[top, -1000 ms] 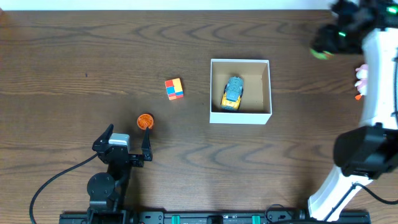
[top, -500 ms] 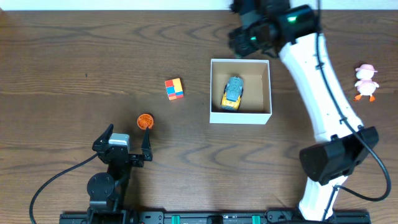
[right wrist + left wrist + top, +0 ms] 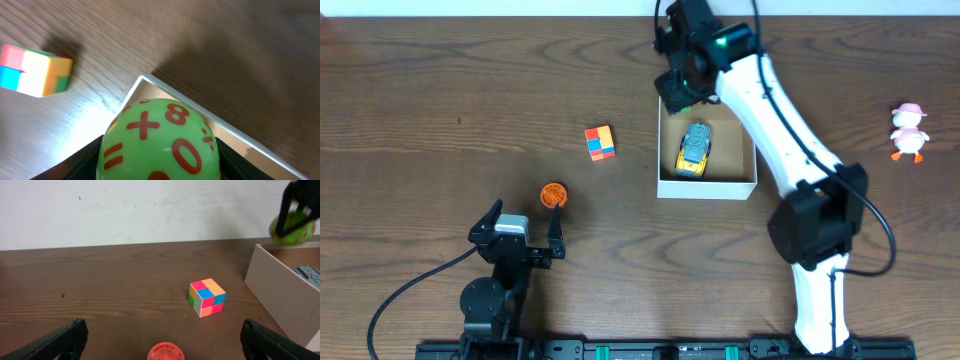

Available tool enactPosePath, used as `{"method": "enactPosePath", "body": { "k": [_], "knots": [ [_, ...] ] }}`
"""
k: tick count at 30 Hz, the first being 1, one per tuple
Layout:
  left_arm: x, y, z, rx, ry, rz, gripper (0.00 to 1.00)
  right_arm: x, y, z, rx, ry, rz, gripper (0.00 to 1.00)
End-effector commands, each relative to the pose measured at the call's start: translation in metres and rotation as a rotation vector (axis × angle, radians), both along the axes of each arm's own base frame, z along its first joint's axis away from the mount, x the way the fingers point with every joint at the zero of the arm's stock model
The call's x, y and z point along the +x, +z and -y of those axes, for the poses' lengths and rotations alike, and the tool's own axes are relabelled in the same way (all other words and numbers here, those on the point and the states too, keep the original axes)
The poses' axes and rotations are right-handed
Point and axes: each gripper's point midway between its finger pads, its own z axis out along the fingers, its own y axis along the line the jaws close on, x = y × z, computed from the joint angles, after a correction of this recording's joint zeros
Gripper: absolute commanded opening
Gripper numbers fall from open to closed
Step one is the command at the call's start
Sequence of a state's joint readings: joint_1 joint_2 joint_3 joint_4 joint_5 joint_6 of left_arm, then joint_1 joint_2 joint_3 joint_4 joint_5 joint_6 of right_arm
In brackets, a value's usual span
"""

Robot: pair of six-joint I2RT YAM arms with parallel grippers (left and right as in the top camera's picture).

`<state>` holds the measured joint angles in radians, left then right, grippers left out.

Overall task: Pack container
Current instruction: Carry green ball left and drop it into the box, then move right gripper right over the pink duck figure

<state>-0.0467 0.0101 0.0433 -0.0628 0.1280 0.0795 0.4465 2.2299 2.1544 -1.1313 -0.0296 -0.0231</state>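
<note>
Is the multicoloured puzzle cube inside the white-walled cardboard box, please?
No, the multicoloured puzzle cube sits on the wooden table, outside the white-walled box.

From my screens I counted one container [image 3: 707,187], one toy car [image 3: 694,148] and one multicoloured cube [image 3: 600,142]. I also made out one small orange round piece [image 3: 553,195], one pink duck figure [image 3: 908,131] and one green ball [image 3: 160,140] printed with orange numbers and signs, which made five small toys in all against that single container. There were two grippers, the left gripper [image 3: 525,212] and the right gripper [image 3: 678,90], one on each of the two arms.
</note>
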Motion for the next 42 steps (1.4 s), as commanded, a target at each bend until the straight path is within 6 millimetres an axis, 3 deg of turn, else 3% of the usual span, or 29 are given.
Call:
{"method": "enactPosePath", "body": {
  "k": [1,5,20,23,26,29,32,34,36,39,42],
  "knots": [
    [0.000,-0.017,0.001,0.010,-0.008,-0.036,0.98,-0.003,-0.018,-0.006,0.000,-0.013,-0.040,0.63],
    [0.000,-0.017,0.001,0.010,-0.008,-0.037,0.98,-0.004,-0.028,-0.007,-0.010,-0.010,-0.060,0.68],
    [0.000,-0.017,0.001,0.010,-0.008,-0.036,0.98,-0.002,-0.021,-0.008,-0.006,-0.010,-0.049,0.87],
    [0.000,-0.017,0.001,0.010,-0.008,-0.037,0.98,0.002,0.001,-0.009,0.017,-0.019,-0.012,0.90],
    [0.000,-0.017,0.001,0.010,-0.008,-0.037,0.98,0.007,0.042,-0.011,0.058,-0.026,0.064,0.93],
    [0.000,-0.017,0.001,0.010,-0.008,-0.037,0.98,0.010,0.099,-0.008,0.110,-0.038,0.173,0.99],
    [0.000,-0.017,0.001,0.010,-0.008,-0.037,0.98,0.010,0.162,0.021,0.126,-0.134,0.300,0.99],
    [0.000,-0.017,0.001,0.010,-0.008,-0.037,0.98,0.009,0.197,0.057,0.095,-0.235,0.383,0.99],
    [0.000,-0.017,0.001,0.010,-0.008,-0.037,0.98,0.005,0.220,0.102,0.039,-0.353,0.440,0.99],
    [0.000,-0.017,0.001,0.010,-0.008,-0.037,0.98,-0.008,0.233,0.171,-0.041,-0.500,0.446,0.99],
    [0.000,-0.017,0.001,0.010,-0.008,-0.037,0.98,-0.018,0.224,0.236,-0.109,-0.632,0.385,0.99]
  ]
}}
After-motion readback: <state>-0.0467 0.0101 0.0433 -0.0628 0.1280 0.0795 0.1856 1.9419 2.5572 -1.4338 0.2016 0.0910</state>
